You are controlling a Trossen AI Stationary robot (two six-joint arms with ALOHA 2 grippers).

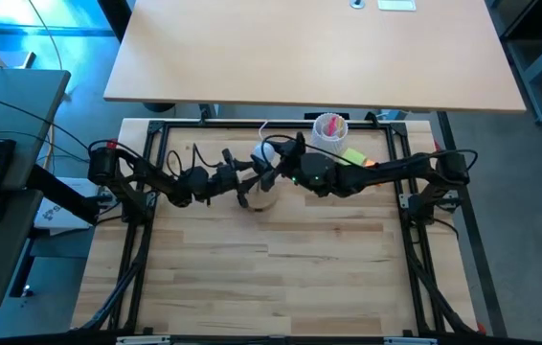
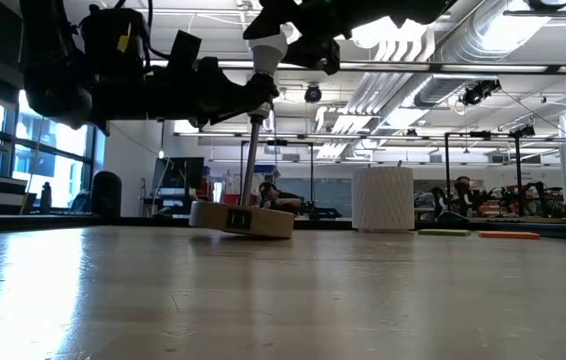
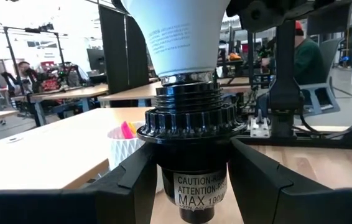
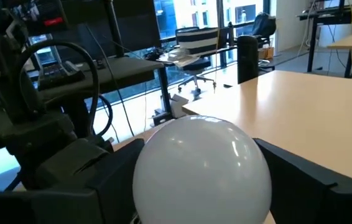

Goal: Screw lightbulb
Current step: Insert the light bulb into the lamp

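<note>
A lamp stand tilts on the table, one side of its wooden disc base [image 2: 241, 219] raised, with a thin pole [image 2: 252, 160] rising to a black socket [image 3: 188, 118]. The white lightbulb [image 3: 177, 34] sits in the socket by its silvery base [image 3: 188, 78]. My left gripper [image 1: 248, 188] comes from the table's left and is shut on the socket. My right gripper [image 4: 201, 149] comes level from the right at bulb height. It is open, one finger on each side of the bulb's dome [image 4: 201, 171]. My left gripper pinches the socket's lower barrel [image 3: 196, 186], below its ribbed collar, between its two fingers [image 3: 132, 180]. The fingers come about level from the table's left, across the upright socket. The stand is tipped, its base not flat on the table. My right gripper's fingers [image 4: 111, 177] flank the dome closely; I cannot tell whether they touch it.
A white ribbed cup [image 1: 329, 127] with pink contents stands at the far side, right of the arms, with a green and an orange item [image 1: 355, 156] beside it. The bare wooden tabletop [image 1: 271, 268] spreads toward the near edge. A larger desk [image 1: 309, 48] lies beyond the far edge.
</note>
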